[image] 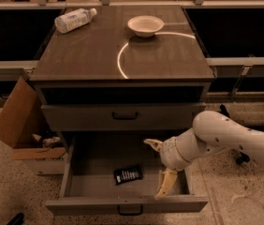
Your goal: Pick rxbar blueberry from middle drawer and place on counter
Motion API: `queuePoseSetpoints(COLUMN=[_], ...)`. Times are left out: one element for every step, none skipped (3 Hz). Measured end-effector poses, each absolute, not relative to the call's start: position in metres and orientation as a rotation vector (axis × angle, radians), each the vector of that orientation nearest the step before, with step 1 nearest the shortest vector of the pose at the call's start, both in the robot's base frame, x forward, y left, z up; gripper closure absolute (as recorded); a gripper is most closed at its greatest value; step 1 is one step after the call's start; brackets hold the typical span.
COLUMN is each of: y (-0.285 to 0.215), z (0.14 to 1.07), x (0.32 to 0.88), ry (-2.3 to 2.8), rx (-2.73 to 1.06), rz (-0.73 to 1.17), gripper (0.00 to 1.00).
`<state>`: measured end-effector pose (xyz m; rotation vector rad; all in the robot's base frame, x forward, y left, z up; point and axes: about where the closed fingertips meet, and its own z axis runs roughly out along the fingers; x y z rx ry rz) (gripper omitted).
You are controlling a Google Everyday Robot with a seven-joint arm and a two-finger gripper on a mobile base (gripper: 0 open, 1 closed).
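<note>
The rxbar blueberry (128, 175), a small dark wrapper with pale lettering, lies flat on the grey floor of the open drawer (92, 184), near its centre. My gripper (158, 168) reaches into the drawer from the right on a white arm, open, with one pale finger (151, 144) high and the other low near the drawer's front. It is to the right of the bar and not touching it. The counter (90, 50) is the wood-grain cabinet top with a bright curved line.
A clear plastic bottle (74, 20) lies at the counter's back left and a white bowl (145, 26) at the back centre. The drawer above (125, 116) is shut. An open cardboard box (22, 125) stands on the speckled floor left of the cabinet.
</note>
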<state>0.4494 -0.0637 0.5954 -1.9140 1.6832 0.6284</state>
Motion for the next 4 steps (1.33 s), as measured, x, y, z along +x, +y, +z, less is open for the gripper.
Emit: queuePoseSetpoints(y=[-0.061, -0.050, -0.044, -0.041], z=[0.591, 0.548, 0.513, 0.496], x=[0.450, 0.462, 0.473, 0.491], ry=[1.682, 1.696, 1.709, 1.709], rx=[-1.911, -1.900, -1.889, -1.851], rz=[0.650, 0.702, 0.723, 0.675], gripper=[0.00, 0.00, 0.00, 0.00])
